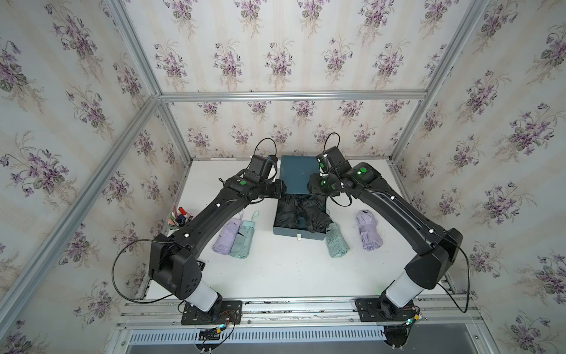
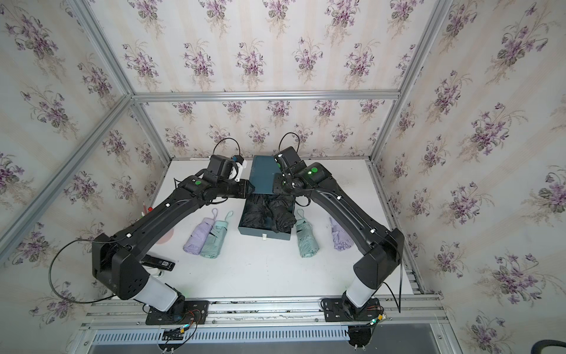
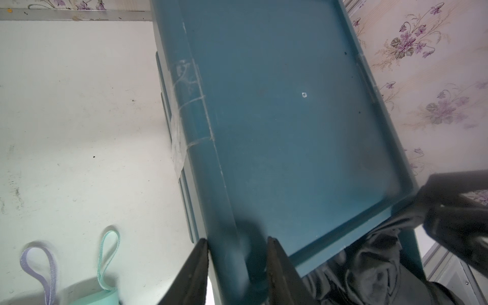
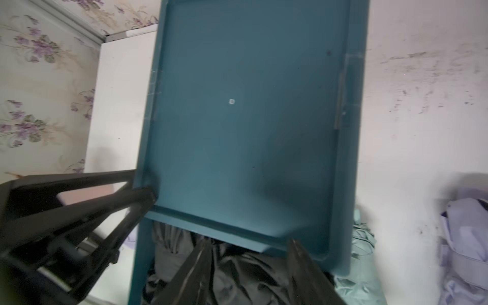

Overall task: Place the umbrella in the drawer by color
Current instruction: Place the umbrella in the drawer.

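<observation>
A teal cabinet stands at the back of the table with its drawer pulled out toward me. Black folded umbrellas fill the drawer, and one bulges over its right wall. My left gripper is shut on the cabinet's left front rim, one finger outside and one inside. My right gripper hangs open above the black umbrellas near the cabinet's right front corner, holding nothing. On the table lie a purple umbrella and a mint umbrella left of the drawer, and a mint umbrella and a purple umbrella to its right.
A pen holder stands by the left wall under my left arm. A black flat device lies near the left arm's base. The aluminium frame and the wallpapered walls close in the table on three sides.
</observation>
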Available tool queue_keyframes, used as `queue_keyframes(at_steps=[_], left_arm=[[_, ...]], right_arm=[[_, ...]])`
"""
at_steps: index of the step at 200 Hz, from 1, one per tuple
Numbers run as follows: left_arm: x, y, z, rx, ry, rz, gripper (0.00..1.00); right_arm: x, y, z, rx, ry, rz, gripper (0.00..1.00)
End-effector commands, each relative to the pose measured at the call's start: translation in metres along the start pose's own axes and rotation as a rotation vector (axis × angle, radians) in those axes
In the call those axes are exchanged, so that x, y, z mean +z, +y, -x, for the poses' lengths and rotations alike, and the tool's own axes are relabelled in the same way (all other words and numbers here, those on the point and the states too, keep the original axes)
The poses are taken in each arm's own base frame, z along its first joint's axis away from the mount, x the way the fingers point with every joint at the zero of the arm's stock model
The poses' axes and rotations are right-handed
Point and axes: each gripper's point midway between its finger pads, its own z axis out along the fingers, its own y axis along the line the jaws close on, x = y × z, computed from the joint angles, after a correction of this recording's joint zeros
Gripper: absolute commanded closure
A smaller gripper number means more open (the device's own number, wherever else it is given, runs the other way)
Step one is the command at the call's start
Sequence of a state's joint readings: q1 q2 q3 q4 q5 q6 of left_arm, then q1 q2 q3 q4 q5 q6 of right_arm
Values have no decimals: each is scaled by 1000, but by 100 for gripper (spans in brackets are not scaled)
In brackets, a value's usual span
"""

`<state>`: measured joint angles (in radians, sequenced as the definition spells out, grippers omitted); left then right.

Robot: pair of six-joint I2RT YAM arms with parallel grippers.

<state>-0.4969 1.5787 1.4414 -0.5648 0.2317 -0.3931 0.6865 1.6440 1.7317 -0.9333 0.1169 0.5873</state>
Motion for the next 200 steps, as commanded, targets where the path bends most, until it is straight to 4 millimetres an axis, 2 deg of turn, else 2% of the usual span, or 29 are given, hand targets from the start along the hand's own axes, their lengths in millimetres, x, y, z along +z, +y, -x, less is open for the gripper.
queue_keyframes(at_steps=[1,23,56,87,111,130,158,200], left_arm=[[4,12,-29,-11,118,49,63],[6,10,-28,-18,124,40,64],[7,9,-28,-23,127,39,65],[6,9,-27,-25,127,35,65],[6,8,-28,-26,130,30,65],[7,8,-30,-25,136,27,65],[6,7,-30,-29,134,24,65],[5,11,-29,-31,135,46,64]], right_arm=[[-4,-12,0,-16,-60,-73,54],[0,-15,-14,-19,-38,-88,62],[8,-7,-28,-8,-15,-53,70],[29,2,-29,-21,10,-37,70],[47,14,-29,-33,38,-9,63],[50,15,-20,-45,6,-24,62],[33,19,-12,-54,-40,-13,48],[-22,27,-15,-144,-94,-40,30]])
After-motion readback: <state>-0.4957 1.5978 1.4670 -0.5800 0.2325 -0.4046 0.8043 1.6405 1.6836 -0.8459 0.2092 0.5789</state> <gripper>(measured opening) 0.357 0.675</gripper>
